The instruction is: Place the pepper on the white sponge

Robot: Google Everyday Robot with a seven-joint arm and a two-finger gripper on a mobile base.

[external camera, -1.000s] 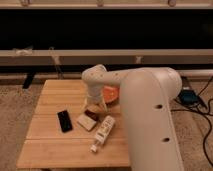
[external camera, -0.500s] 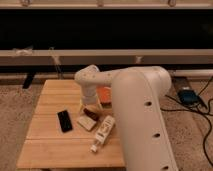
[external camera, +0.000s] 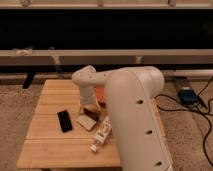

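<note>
My gripper (external camera: 89,107) hangs from the white arm over the middle of the wooden table (external camera: 50,145), just behind the white sponge (external camera: 85,122). The sponge is a small cream block lying flat. A small dark reddish shape at the gripper's tip, which looks like the pepper (external camera: 92,112), sits at the sponge's far edge. The gripper does not hold it yet. The arm's thick link hides the table's right side.
A black phone (external camera: 64,121) lies left of the sponge. A white labelled bottle (external camera: 101,134) lies to the sponge's right, towards the front. An orange plate (external camera: 99,93) shows partly behind the arm. Cables and a blue device (external camera: 188,95) lie on the carpet at the right.
The arm's big link has swung left and nearer, covering more of the table's right side and the plate. The gripper has stayed just behind the sponge.
</note>
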